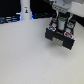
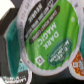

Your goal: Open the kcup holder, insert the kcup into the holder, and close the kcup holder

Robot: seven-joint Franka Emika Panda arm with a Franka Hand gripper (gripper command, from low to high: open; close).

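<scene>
From my seat, the white base of a robot arm stands at the table's [image 1: 25,55] far edge on the exterior view's left. Toward the far right corner sits the black drawer box [image 1: 61,36], with the gripper [image 1: 62,22] hanging right over it. The gripper is closed around the green-lidded pod and has hold of it. The wrist view is filled by a pod [image 2: 47,40], its green lid reading "Dark Magic", with another orange-labelled pod [image 2: 78,65] beside it.
</scene>
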